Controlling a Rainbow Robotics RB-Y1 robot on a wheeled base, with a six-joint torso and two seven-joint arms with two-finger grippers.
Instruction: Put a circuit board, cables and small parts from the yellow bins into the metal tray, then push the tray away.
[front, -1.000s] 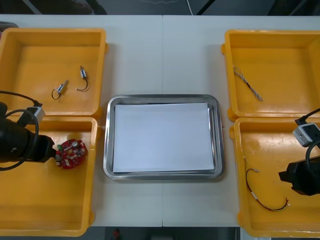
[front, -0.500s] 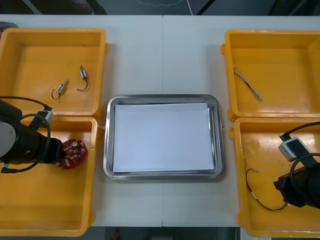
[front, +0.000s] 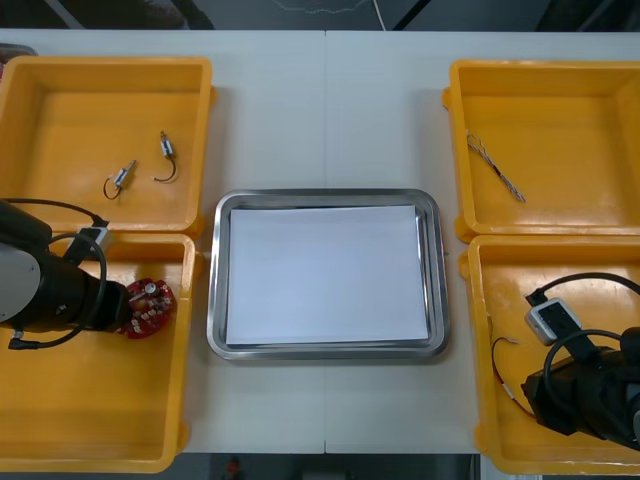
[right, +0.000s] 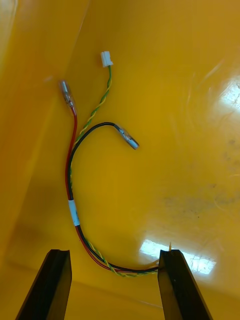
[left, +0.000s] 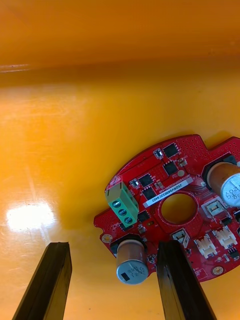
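A round red circuit board (front: 148, 305) lies in the near left yellow bin (front: 90, 400). My left gripper (front: 118, 305) is right at the board's left edge. In the left wrist view the left gripper (left: 112, 247) stands open, and the board (left: 175, 200) reaches in between the fingers (left: 50, 280) with a capacitor. In the near right bin (front: 520, 280) lies a red, black and yellow cable (front: 503, 368), with my right gripper (front: 535, 388) over its right end. The right gripper (right: 114, 255) is open and low, the cable (right: 74, 212) curving between its fingers (right: 175, 282).
The metal tray (front: 215, 300), white inside, sits between the bins at the table's middle. Two small metal parts (front: 120, 178) (front: 166, 150) lie in the far left bin. A twisted cable (front: 495, 168) lies in the far right bin. The bin walls stand close around both grippers.
The right arm has moved left and toward the table's near edge, coming over the cable. The left arm has shifted a little right, up to the board.
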